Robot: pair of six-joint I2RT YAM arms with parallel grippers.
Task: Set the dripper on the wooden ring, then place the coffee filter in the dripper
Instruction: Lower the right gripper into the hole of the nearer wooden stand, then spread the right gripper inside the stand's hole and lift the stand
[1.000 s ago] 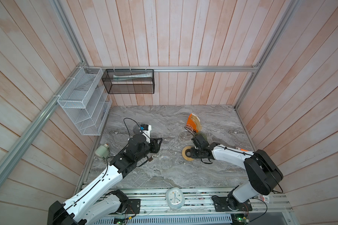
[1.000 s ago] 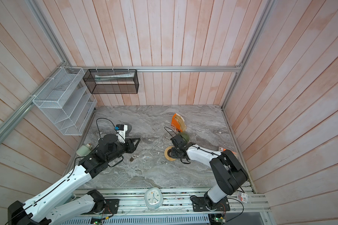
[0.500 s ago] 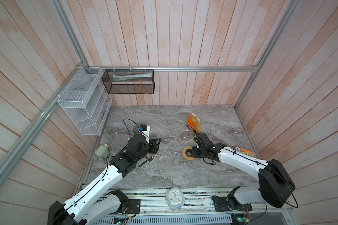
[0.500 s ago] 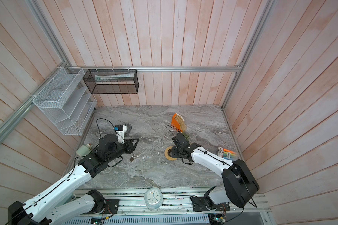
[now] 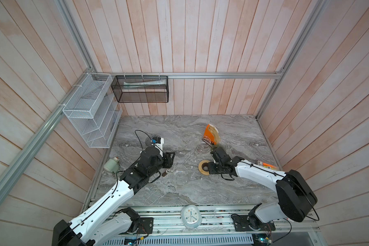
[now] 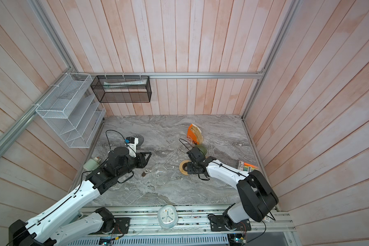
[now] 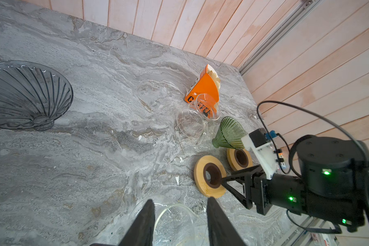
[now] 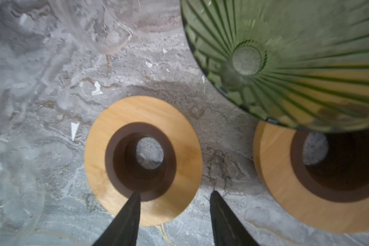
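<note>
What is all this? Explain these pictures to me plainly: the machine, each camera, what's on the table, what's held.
Two white-and-black robot arms work at a marble table. Both top views look down on the whole scene; the other two pictures come from a camera on each arm's wrist. On the table are a box of coffee filters, a green dripper, a grey dripper, a glass jug by the box, another jug near the left arm, a wooden ring and a second ring. The left tool is open close to that jug, holding nothing. The right tool is open too, its fingers astride the wooden ring's rim without pinching it.
</note>
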